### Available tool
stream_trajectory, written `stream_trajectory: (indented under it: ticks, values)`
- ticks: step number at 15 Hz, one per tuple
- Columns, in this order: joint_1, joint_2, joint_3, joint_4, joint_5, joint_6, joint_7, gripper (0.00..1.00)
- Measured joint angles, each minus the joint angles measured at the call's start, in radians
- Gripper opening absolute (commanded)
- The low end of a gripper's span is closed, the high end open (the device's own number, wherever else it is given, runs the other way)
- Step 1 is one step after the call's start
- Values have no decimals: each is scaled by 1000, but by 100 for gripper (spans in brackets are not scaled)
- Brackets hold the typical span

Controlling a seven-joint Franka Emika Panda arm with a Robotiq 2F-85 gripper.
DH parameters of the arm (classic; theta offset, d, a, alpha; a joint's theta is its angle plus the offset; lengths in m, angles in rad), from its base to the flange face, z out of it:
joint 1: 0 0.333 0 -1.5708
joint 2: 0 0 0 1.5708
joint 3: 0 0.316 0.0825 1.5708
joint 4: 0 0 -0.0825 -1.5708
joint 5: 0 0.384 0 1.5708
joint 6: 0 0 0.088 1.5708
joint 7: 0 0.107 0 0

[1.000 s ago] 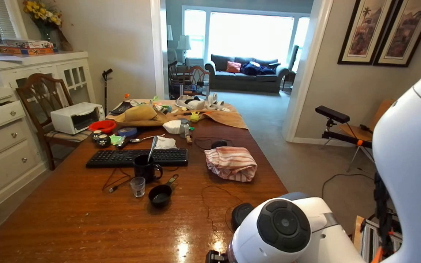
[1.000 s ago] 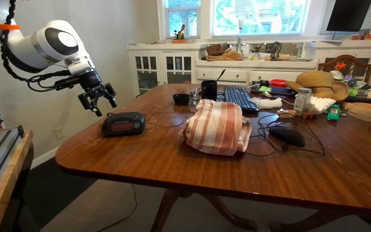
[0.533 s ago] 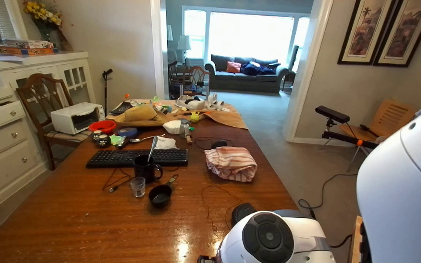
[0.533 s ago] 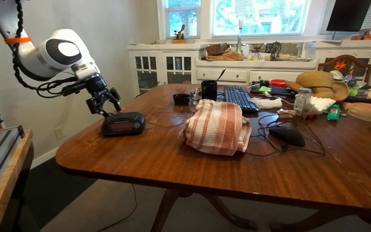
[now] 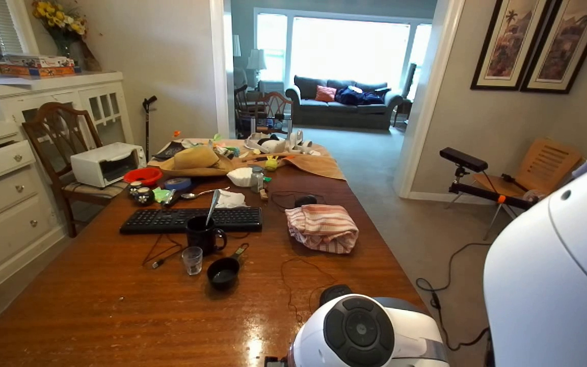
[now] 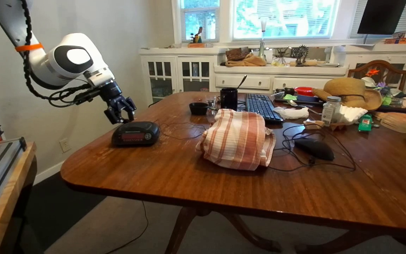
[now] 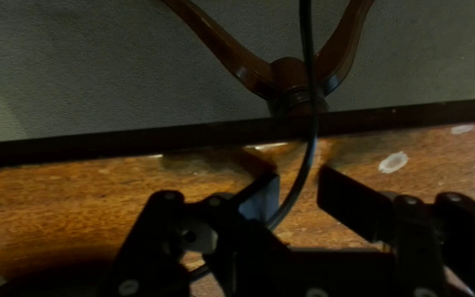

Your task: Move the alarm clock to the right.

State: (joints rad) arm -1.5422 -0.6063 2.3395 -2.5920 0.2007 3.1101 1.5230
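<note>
The black alarm clock sits on the wooden table near its rounded end, its red display facing the camera. Only its rear corner shows past the white arm in an exterior view. My gripper is down just behind the clock's top edge; whether it touches the clock cannot be told. In the wrist view a gap remains between the fingertips of the gripper. A black cord runs through that gap, near the left finger pad, and over the table edge. No grip on it shows.
A striped cloth bundle lies beyond the clock, with a mouse and tangled cables behind it. A black measuring cup, a small glass, a dark mug and a keyboard stand farther along. The table edge is close to my gripper.
My gripper has come down and across to just behind the clock, and its jaws have drawn much nearer each other. The clock has shifted very slightly.
</note>
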Motion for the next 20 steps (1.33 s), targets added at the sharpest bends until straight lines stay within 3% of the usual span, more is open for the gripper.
stream_trajectory:
  ticks: [9, 20]
  values:
    - [6, -4, -7, 13, 77, 0, -58, 0]
    - [51, 11, -65, -4, 110, 0, -72, 0]
